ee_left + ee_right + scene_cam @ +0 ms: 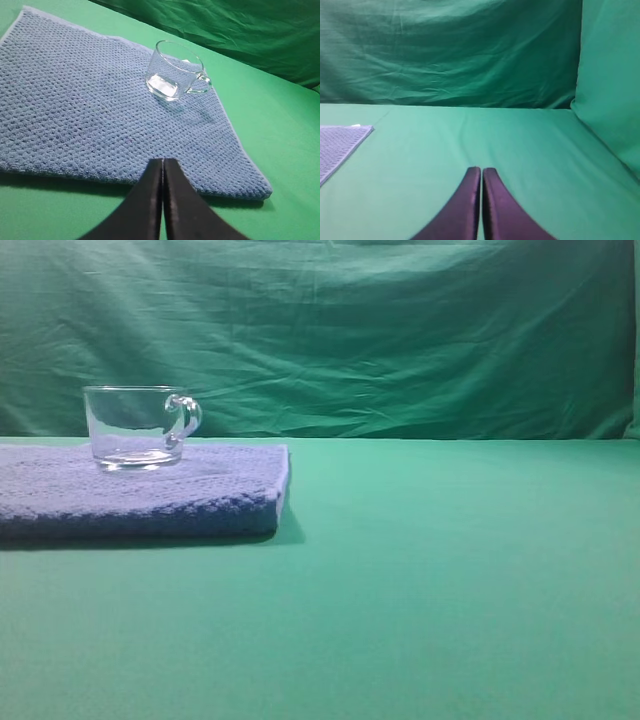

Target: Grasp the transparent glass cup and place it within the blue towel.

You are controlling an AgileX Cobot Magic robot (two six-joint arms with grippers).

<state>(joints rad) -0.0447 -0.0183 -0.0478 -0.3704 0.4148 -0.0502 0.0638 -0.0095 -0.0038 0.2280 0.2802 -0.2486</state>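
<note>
Transparent glass cup (140, 427) status: you can confirm that it stands upright on the blue towel (140, 495), with its thick base resting on the nubby weave and its loop handle on its right side in the exterior high view. In the left wrist view the cup (176, 70) sits inside the towel's (75, 105) border, toward the far edge, near the far right corner, not overhanging it. Nothing touches the cup.

Left gripper (163, 172): clenched, jaws pressed together with nothing between them. It hangs above the near edge of the towel, well apart from the cup.

Right gripper (481, 180): clenched and empty as well. It hangs over bare green desk (485, 140), with only a corner of the towel (337, 145) visible at the left of its view.

Judged from this layout, the placement step appears complete: the cup is released and within the towel. You should treat the remaining work as minimal, at most verifying that the cup is stable and parking both arms. Neither arm appears in the exterior high view.
</note>
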